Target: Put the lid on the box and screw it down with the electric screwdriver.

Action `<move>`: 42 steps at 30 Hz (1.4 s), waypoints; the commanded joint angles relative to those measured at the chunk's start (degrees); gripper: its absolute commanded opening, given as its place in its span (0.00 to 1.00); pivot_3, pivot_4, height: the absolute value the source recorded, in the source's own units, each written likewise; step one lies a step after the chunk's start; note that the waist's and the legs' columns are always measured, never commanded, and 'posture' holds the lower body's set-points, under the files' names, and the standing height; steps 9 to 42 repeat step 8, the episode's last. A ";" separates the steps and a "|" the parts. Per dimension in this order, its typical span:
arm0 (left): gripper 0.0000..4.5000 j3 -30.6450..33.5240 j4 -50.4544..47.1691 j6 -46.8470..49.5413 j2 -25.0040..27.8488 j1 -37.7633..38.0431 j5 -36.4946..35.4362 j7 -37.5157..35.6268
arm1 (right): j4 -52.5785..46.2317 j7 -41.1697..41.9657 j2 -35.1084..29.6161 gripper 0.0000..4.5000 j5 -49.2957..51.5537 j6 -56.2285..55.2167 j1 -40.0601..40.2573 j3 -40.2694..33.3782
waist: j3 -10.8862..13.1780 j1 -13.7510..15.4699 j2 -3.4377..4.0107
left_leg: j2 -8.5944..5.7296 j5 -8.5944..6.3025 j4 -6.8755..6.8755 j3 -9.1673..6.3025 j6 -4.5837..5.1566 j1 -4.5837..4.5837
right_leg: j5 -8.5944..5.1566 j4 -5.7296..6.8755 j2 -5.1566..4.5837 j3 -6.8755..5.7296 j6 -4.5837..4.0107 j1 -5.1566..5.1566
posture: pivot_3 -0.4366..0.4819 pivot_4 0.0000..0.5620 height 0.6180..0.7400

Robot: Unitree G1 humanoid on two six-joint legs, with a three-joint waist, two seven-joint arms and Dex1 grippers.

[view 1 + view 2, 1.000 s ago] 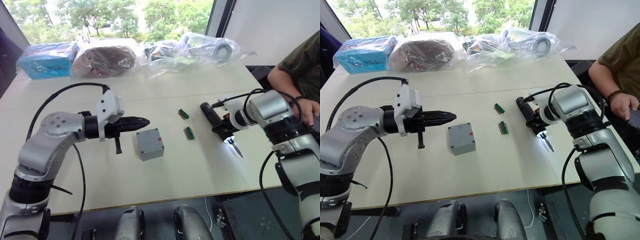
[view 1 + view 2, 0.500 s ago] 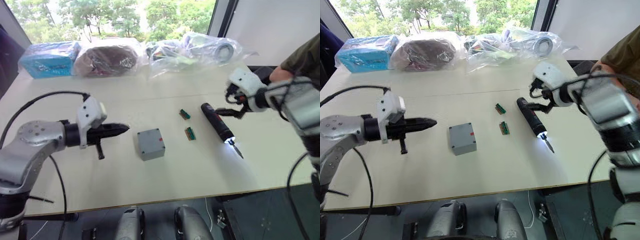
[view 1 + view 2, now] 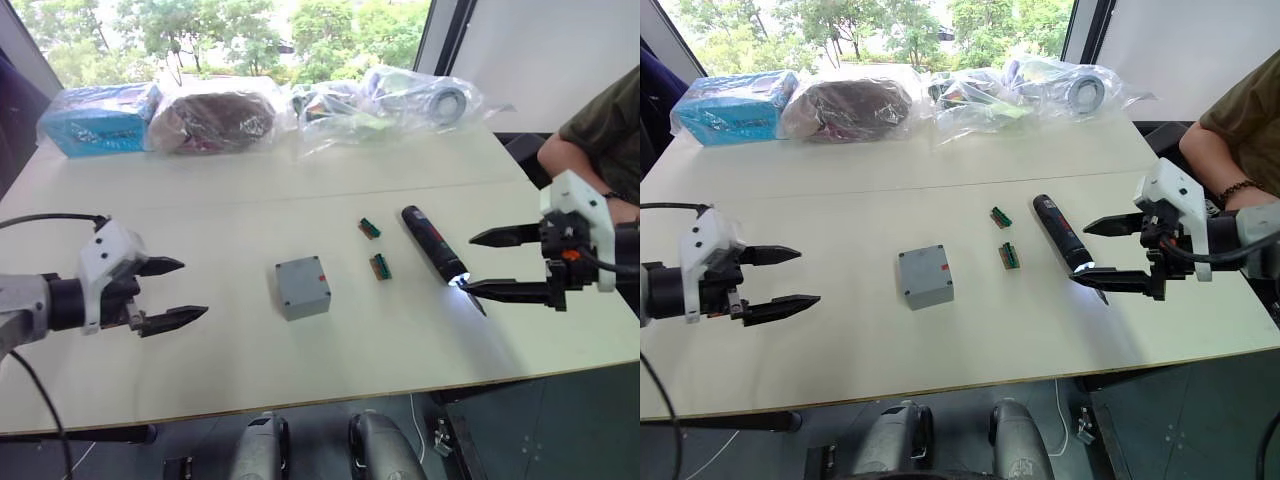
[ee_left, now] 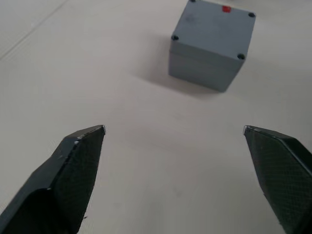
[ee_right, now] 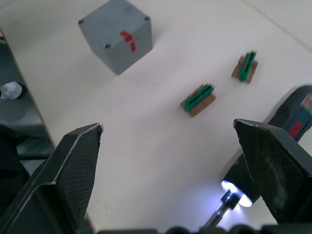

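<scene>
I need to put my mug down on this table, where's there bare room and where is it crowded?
Bare tabletop lies between the open left gripper and the box, and along the front edge of the table. It is crowded at the far edge with plastic-wrapped bundles, and around the green pieces, the electric screwdriver and the open right gripper.

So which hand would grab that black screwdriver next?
Probably the right hand: open, right beside the screwdriver. The left hand, also open, sits well to the left of the box.
</scene>
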 commanded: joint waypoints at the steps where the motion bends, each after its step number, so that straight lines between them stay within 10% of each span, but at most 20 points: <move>1: 0.99 6.61 -2.19 1.06 1.66 1.80 -1.30 -1.67 | -1.77 0.49 -1.30 1.00 0.71 -2.62 1.29 -3.56 | 0.00 -0.01 0.00 | 0.00 0.00 0.00 0.00 0.00 0.00 | 0.00 -0.01 0.00 0.00 0.00 0.00 | 0.48 0.27 1.00; 42: 0.99 9.86 -4.05 1.45 1.66 4.63 -1.36 -2.06 | 1.59 0.20 -2.45 1.00 -0.93 -6.24 -0.55 -1.74 | 0.01 0.07 0.01 | 0.00 0.00 0.00 0.01 0.00 0.01 | -0.01 -0.02 -0.01 0.00 -0.01 0.00 | 0.48 0.27 1.00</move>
